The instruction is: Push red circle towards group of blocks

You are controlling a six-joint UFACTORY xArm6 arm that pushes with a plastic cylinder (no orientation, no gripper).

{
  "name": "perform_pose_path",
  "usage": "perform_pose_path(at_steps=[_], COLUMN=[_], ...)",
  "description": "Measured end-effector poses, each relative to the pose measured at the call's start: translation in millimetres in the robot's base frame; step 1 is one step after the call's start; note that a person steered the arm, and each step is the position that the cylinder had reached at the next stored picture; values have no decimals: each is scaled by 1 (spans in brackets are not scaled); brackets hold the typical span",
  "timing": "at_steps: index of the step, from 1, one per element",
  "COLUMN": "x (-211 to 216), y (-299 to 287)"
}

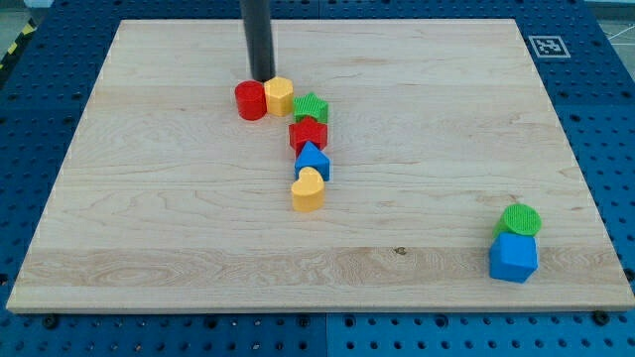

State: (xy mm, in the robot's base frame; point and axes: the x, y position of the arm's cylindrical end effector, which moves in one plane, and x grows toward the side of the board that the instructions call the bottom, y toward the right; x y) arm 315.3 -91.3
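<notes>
the red circle (250,100) sits in the upper left of the frame, touching a yellow block (280,95) that heads a chain running down: green star (312,107), red star (308,133), blue block (312,160), yellow heart (309,189). my tip (263,79) is a bare rod that grasps nothing; it stands just behind the seam between red circle and yellow block. the circle looks light, rigid and smooth, likely to slide and roll off a glancing push, so contact belongs on its left wall. a green circle (521,219) and blue block (513,257) sit lower right on the wooden board (417,119).
</notes>
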Motion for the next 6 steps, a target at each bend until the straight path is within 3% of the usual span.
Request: perform_pose_path(at_steps=[2, 6], x=[41, 67], y=[-35, 118])
